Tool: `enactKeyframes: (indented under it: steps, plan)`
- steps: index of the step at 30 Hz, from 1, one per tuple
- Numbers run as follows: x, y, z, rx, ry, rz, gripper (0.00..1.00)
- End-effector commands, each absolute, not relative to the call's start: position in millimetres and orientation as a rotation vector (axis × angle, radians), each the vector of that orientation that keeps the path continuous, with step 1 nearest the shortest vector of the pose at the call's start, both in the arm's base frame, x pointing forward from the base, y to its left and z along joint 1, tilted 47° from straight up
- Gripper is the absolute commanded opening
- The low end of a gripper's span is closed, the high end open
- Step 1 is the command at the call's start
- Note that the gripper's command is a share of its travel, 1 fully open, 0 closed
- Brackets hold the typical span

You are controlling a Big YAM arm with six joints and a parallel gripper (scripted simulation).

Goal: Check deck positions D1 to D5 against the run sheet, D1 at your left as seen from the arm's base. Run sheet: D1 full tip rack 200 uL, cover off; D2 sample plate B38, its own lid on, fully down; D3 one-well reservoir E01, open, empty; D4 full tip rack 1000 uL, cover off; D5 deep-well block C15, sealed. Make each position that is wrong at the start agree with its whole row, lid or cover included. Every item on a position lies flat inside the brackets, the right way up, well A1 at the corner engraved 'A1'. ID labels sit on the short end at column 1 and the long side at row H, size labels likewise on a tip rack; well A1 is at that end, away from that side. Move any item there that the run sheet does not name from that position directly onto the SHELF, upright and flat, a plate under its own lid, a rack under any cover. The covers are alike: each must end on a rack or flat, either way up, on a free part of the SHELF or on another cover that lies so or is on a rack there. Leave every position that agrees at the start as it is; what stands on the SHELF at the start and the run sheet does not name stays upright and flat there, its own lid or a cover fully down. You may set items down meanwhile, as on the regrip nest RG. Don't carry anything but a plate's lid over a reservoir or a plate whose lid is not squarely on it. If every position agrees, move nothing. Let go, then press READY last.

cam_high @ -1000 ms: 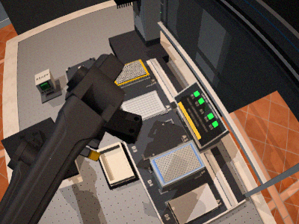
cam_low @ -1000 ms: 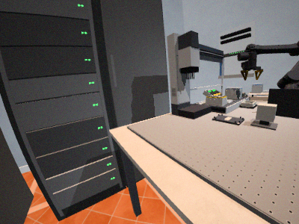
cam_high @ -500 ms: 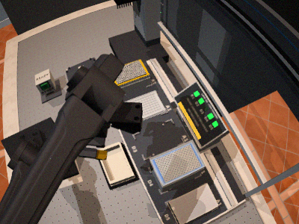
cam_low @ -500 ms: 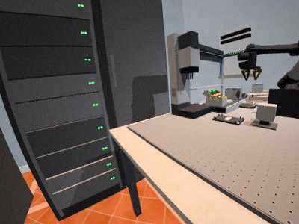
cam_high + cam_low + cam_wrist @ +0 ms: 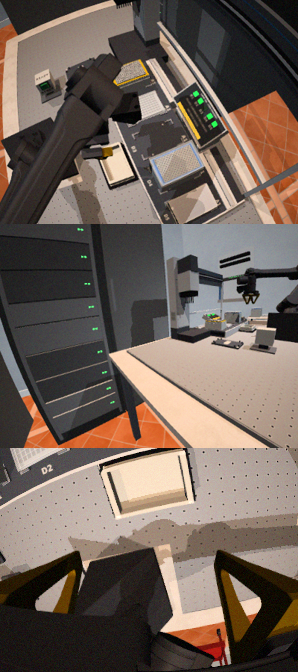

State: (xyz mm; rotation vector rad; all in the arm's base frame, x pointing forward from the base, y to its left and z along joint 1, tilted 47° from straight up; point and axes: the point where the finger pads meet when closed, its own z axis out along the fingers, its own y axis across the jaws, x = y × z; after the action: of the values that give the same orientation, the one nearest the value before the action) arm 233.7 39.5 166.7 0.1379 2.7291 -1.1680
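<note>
Far left of the top view there's the little READY box (image 5: 45, 86) with its green screen, parked out of the way, I'd guess because it only gets pressed last. Next over, the chunky matte-black arm fills the left half of the frame, and its gripper (image 5: 148, 585) hangs with the yellow-edged fingers spread as wide as they go, nothing between them. Lower middle, the cream one-well reservoir (image 5: 117, 167) lies on the dotted grey table beside the deck rather than in a bracket; it's a plain shallow tray, smooth inside, dark rim, looks empty. Right of it D3 (image 5: 158, 136) is bare dark plate, so my guess is the tray belongs there. Along the deck: a yellow-framed tip rack (image 5: 131, 72) up top, a white fine-gridded plate (image 5: 150, 102) below it (can't tell whether it's lidded), then a blue-framed tip rack (image 5: 176, 163), then a shiny foil-looking deep-well block (image 5: 194, 204) at the bottom. Further right sits a dark panel with green lights (image 5: 201, 112).
</note>
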Motion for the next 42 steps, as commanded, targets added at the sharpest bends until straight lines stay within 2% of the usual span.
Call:
enactKeyframes:
  steps: [1,42]
  plan:
    - [234.7,41.1,174.9,0.014,2.760,-1.170,1.00]
    - [230.1,41.4,172.5,-0.968,2.837,-1.283,1.00]
